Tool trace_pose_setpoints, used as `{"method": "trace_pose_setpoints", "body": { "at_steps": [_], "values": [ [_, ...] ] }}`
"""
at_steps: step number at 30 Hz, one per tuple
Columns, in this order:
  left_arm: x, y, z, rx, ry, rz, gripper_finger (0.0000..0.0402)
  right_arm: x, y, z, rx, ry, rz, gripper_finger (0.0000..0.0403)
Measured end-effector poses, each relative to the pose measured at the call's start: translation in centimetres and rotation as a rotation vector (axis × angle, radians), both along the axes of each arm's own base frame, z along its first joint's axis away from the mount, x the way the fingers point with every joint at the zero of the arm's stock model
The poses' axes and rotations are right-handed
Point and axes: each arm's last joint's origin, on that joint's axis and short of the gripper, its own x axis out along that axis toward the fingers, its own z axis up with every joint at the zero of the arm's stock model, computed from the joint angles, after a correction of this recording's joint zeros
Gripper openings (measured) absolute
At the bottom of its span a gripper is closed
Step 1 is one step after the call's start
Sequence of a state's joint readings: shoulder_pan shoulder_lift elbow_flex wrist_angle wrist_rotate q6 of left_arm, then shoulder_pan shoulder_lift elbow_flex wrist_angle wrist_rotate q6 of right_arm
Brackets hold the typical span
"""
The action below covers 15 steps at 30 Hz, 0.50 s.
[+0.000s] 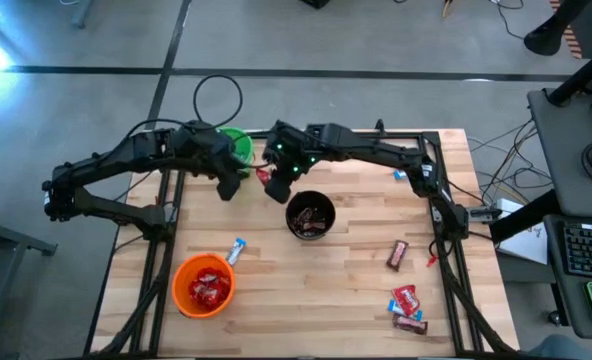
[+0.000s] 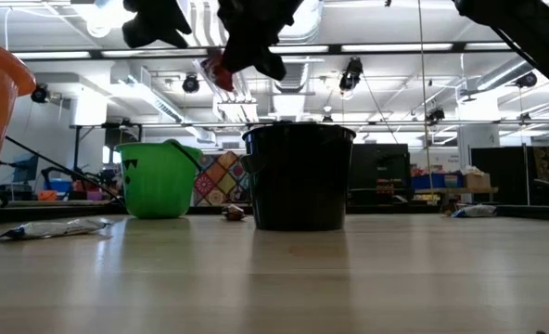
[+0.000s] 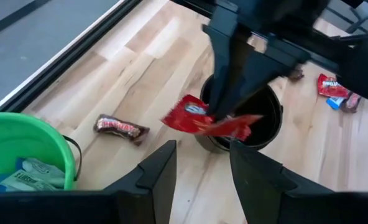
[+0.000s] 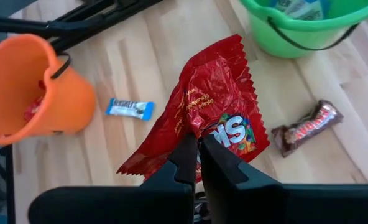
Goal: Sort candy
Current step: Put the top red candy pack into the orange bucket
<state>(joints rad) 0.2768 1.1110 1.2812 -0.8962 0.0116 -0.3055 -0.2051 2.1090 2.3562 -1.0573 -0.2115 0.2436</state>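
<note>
A red candy packet (image 4: 212,106) hangs in the air with my right gripper (image 4: 198,142) shut on it, between the green cup (image 1: 238,143) and the black cup (image 1: 310,216). My left gripper (image 3: 201,152) stands open just short of the packet (image 3: 209,122), and its fingers touch nothing. A brown candy (image 3: 120,127) lies flat on the table by the green cup. A blue-and-white candy (image 1: 237,250) lies flat beside the orange cup (image 1: 204,285), which holds red candies. My right gripper pinches the red packet between its two fingers about midway along one long edge (image 4: 196,132). The fingers (image 3: 224,74) slant down from above and lie across the packet. The packet is lifted clear of the table, crumpled, its two ends sticking out to either side.
More candies lie on the table's right side: a brown one (image 1: 398,254), red ones (image 1: 406,300) near the front right, a blue one (image 1: 400,175) at the far right. The black cup holds dark candies. Wrapped candies (image 3: 28,174) lie in the green cup.
</note>
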Motion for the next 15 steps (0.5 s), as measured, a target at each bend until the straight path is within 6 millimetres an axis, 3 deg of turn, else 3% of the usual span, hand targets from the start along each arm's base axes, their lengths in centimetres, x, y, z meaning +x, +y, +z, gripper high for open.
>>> {"method": "trace_pose_setpoints", "body": {
  "at_steps": [15],
  "values": [
    [0.6, 0.1, -0.1, -0.172, -0.059, 0.12, 0.0133, -0.6, 1.6, 2.3, -0.034, -0.087, 0.053, 0.0008]
  ]
}}
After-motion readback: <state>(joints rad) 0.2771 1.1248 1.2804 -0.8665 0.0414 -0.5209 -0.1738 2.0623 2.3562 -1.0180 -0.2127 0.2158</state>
